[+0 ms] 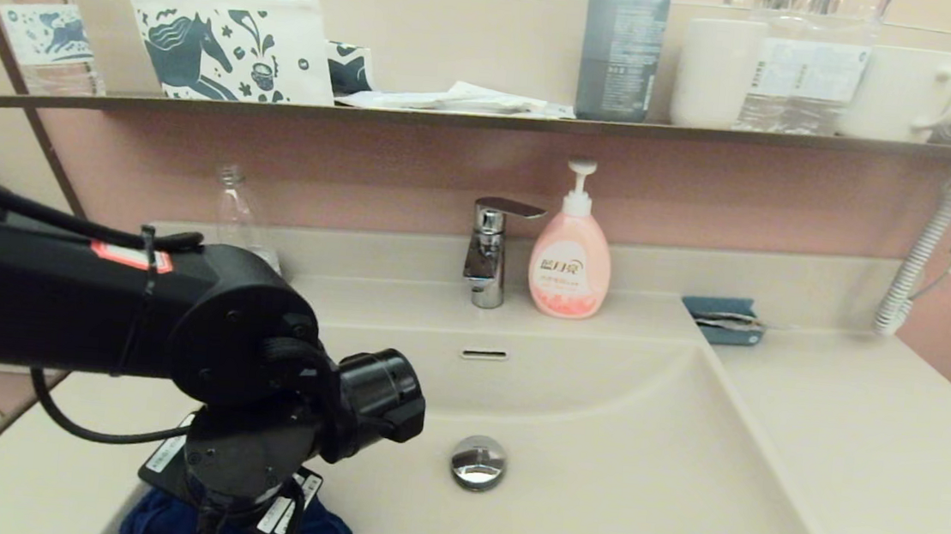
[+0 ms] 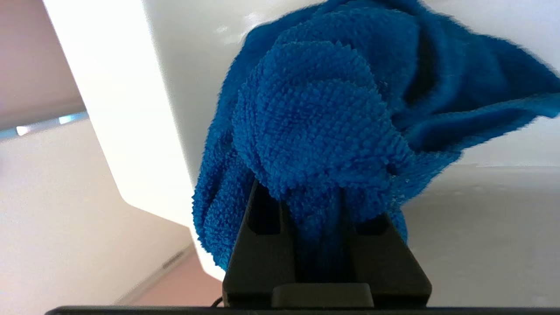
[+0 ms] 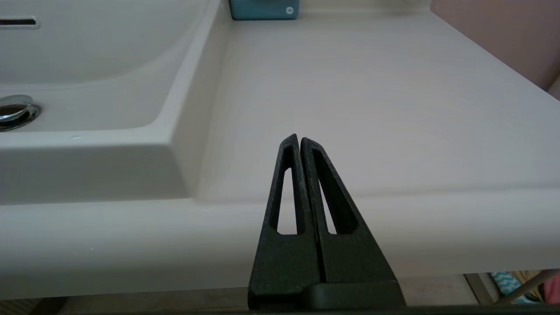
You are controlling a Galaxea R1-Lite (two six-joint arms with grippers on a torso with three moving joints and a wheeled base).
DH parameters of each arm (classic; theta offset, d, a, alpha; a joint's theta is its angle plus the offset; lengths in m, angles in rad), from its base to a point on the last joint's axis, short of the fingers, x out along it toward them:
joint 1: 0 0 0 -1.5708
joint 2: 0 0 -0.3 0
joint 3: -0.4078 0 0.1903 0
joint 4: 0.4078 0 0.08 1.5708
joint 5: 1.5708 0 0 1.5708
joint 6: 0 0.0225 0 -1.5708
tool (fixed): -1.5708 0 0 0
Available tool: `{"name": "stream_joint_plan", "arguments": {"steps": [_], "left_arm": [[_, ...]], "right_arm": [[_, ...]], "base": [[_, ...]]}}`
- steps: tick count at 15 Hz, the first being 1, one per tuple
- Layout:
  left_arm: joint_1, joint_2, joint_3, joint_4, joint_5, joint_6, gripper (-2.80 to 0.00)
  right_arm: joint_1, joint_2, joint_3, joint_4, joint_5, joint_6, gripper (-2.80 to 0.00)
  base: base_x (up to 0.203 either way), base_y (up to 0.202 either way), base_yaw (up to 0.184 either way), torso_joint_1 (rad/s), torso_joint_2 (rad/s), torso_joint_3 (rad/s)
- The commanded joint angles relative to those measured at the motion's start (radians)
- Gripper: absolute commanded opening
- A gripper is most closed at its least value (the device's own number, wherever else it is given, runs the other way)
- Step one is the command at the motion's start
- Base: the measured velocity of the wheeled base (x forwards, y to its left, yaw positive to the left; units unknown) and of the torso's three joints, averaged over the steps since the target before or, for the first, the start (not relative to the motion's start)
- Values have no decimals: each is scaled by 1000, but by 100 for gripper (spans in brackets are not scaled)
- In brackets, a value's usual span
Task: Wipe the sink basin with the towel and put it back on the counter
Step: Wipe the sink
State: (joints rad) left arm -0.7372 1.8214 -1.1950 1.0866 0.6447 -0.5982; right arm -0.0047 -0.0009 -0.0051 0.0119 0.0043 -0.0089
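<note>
A blue terry towel (image 2: 323, 113) is bunched between the fingers of my left gripper (image 2: 315, 192), which is shut on it. In the head view the towel (image 1: 160, 523) shows under the left arm's wrist at the near left corner of the sink basin (image 1: 638, 479). The basin is cream-beige, with a chrome drain plug (image 1: 478, 461) and a slot overflow (image 1: 484, 355). My right gripper (image 3: 299, 141) is shut on nothing, parked just in front of the counter (image 3: 372, 100) to the right of the basin. It does not show in the head view.
A chrome tap (image 1: 490, 251) and a pink soap pump bottle (image 1: 571, 254) stand behind the basin. A small blue box (image 1: 721, 319) lies at the counter's back right. A clear bottle (image 1: 236, 203) stands back left. A shelf (image 1: 488, 118) above carries bottles, mugs and a pouch.
</note>
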Motion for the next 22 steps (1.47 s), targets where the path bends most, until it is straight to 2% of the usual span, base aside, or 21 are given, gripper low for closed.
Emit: {"name": "stream_joint_plan", "arguments": {"steps": [1, 3, 4, 6, 9, 11, 14, 15, 18, 20, 22], "left_arm": [[54, -14, 32, -1, 7, -3, -280], [99, -1, 55, -17, 7, -3, -280], [115, 0, 74, -60, 7, 0, -280], [143, -10, 135, -188, 2, 61, -280], [163, -7, 170, -368, -21, 94, -280], [194, -8, 171, -465, -40, 158, -280], [267, -12, 172, -706, -45, 301, -280], [274, -12, 172, -778, -57, 320, -280], [271, -10, 174, -905, -84, 313, -280], [239, -22, 212, -974, -82, 245, -280], [192, -56, 251, -1002, -80, 203, -280]], "right_arm": [[0, 1, 0, 0, 0, 0, -280], [0, 1, 0, 1, 0, 0, -280], [0, 1, 0, 1, 0, 0, -280], [0, 1, 0, 1, 0, 0, -280], [0, 1, 0, 1, 0, 0, -280], [0, 1, 0, 1, 0, 0, -280], [0, 1, 0, 0, 0, 0, -280], [0, 1, 0, 0, 0, 0, -280], [0, 1, 0, 0, 0, 0, -280], [0, 1, 0, 0, 0, 0, -280], [0, 1, -1, 0, 0, 0, -280]], "base": [[0, 0, 0, 0, 0, 0], [0, 0, 0, 0, 0, 0], [0, 0, 0, 0, 0, 0], [0, 0, 0, 0, 0, 0], [0, 0, 0, 0, 0, 0], [0, 0, 0, 0, 0, 0], [0, 0, 0, 0, 0, 0], [0, 0, 0, 0, 0, 0], [0, 0, 0, 0, 0, 0], [0, 0, 0, 0, 0, 0], [0, 0, 0, 0, 0, 0]]}}
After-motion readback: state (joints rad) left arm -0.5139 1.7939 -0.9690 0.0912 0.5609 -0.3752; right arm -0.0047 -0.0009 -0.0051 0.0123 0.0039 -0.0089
